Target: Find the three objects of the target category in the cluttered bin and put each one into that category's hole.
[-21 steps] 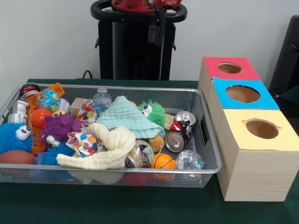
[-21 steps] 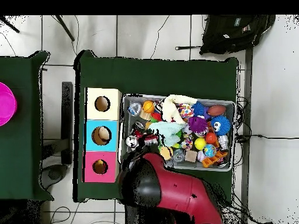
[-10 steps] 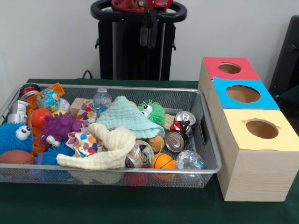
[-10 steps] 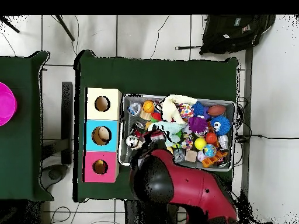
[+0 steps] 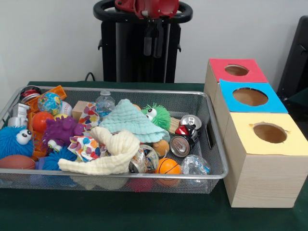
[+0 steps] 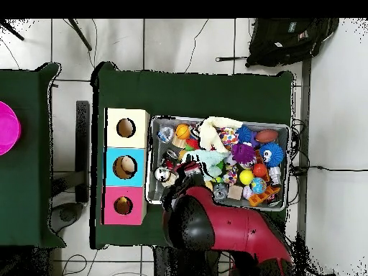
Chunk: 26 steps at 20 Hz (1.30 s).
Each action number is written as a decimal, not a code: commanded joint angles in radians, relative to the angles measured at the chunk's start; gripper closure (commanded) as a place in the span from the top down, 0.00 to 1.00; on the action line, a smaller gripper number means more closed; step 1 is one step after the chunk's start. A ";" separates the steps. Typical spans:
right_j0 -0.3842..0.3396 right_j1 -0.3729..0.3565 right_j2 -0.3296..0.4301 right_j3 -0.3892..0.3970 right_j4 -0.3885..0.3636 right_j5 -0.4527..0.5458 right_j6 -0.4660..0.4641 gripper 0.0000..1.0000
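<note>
While the gripper (image 5: 152, 42) hangs high above the far rim of the wire bin (image 5: 211, 144), its two dark fingers (image 5: 148, 43) point down, nearly parallel, with nothing between them; how wide a gap is left I cannot tell for sure. Going from left to right through the bin in the front view, I see a blue fuzzy toy with eyes (image 5: 15, 139), a purple spiky toy (image 5: 60, 131), a cream cloth (image 5: 113, 151), a mint-green cloth (image 5: 130, 120), and then the drink cans (image 5: 182, 144) near the right wall. Which category is the target, the frames do not say. If it is the cans, they lie below the fingers, to their right and nearer the camera, beside the three boxes with holes (image 5: 262, 139) on the table (image 5: 120, 211). I judge the descent has just begun.
</note>
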 commanded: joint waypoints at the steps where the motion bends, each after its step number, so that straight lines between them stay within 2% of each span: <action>1: 0.046 0.121 0.021 -0.034 -0.103 -0.100 -0.037 1.00; 4: 0.094 0.163 -0.022 -0.077 -0.109 -0.128 -0.011 1.00; 7: 0.099 0.221 -0.028 -0.117 -0.128 -0.173 -0.018 1.00; 10: 0.054 0.249 0.024 -0.121 -0.145 -0.171 -0.046 1.00; 12: -0.008 0.277 0.102 -0.109 -0.153 -0.137 -0.080 1.00; 14: -0.034 0.328 0.131 -0.122 -0.174 -0.144 -0.095 1.00; 19: -0.022 0.449 0.097 -0.201 -0.241 -0.232 -0.084 1.00; 26: -0.039 0.512 0.101 -0.265 -0.284 -0.271 -0.059 1.00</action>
